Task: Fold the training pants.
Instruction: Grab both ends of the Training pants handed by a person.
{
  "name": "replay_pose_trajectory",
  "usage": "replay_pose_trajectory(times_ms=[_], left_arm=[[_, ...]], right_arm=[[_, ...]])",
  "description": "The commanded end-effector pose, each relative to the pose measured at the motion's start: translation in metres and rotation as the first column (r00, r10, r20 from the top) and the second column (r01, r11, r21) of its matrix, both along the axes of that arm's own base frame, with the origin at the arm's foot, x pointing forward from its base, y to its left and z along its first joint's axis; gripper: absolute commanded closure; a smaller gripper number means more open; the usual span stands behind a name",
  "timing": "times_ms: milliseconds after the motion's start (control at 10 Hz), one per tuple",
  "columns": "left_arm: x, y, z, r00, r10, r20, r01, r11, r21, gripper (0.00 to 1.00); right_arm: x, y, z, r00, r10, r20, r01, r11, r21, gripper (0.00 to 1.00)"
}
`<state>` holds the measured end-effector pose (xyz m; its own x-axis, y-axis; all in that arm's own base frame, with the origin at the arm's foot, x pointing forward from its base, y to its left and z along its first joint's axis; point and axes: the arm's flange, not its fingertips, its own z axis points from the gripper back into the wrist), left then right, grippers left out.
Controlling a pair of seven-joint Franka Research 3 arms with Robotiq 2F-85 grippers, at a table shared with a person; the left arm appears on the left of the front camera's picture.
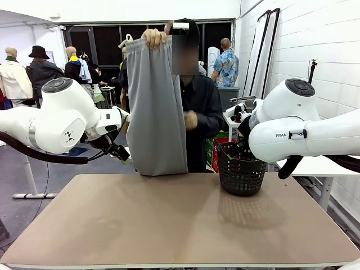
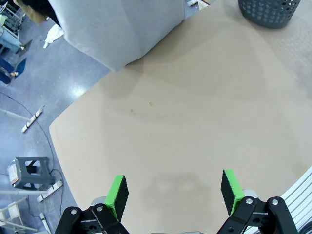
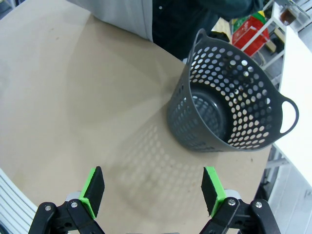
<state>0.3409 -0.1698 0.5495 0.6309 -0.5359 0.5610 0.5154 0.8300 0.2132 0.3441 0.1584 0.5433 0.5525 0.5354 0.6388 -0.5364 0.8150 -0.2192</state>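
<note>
The training pants hang full length from the person's hand, waistband on top, hems dangling right at the far edge of the table. So the long axis is vertical and nothing is laid flat yet. The left gripper hovers over bare tabletop, jaws wide apart and empty, the cloth ahead of it past the far edge; that looks like the nearer arm. The right gripper, also spread wide with nothing in it, sits by the black basket, farther from the fabric
</note>
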Motion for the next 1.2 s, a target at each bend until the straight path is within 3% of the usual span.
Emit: replay_pose_trajectory(times_ms=[0, 1100], left_arm=[[0.0004, 0.0008, 0.0002, 1.000, -0.007, 0.000, 0.007, 1.000, 0.001, 0.00], [0.0004, 0.0008, 0.0002, 1.000, -0.007, 0.000, 0.007, 1.000, 0.001, 0.00]], right_arm=[[0.0000, -0.0001, -0.0012, 1.000, 0.000, 0.007, 0.000, 1.000, -0.001, 0.00], [0.0000, -0.0001, -0.0012, 1.000, 0.000, 0.007, 0.000, 1.000, -0.001, 0.00]])
